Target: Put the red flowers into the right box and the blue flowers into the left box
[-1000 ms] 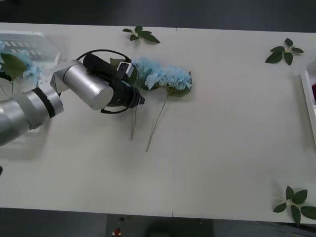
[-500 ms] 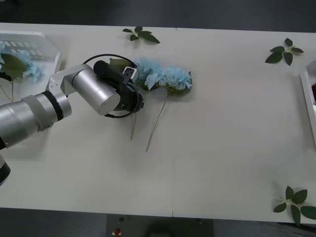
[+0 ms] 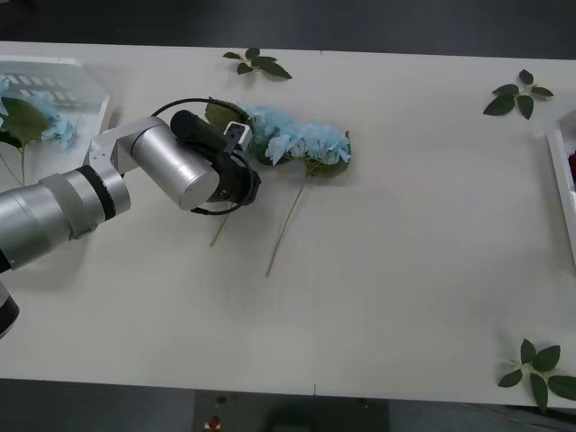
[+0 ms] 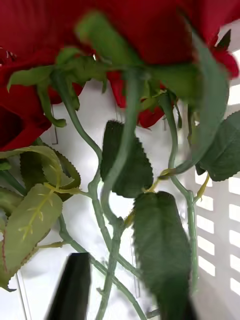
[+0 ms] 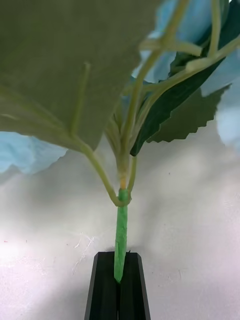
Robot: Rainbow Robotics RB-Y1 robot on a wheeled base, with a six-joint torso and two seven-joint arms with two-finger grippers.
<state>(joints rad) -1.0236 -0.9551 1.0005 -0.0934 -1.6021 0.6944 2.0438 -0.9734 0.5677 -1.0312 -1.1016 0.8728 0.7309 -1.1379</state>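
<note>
In the front view, the left claw is being held low over the desk, at the near end of the two blue flowers lying side by side, their pale heads touching; one stem is slanting out from under the wrist, the other stem is lying free just beside it. Since the heads are pressed together, the neighbour is likely to be dragged or tangled when the gripped one is being raised (a judgement, not a thing seen). The left box is being shown at the far left corner with a blue cluster and a large leaf already lying in it; the right box is being shown as a white rim at the right edge, with a trace of deep red inside. Loose leaf sprigs are lying well apart from the work. In the right wrist view, the red flowers are being seen close, blooms and leafy stems resting against a white slotted wall; whether the right claw is released or clenched cannot be told. In the left wrist view, the two black fingers are being clenched on a thin green stem just below its branching, so slipping or swinging under the heavy head is being risked.
</note>
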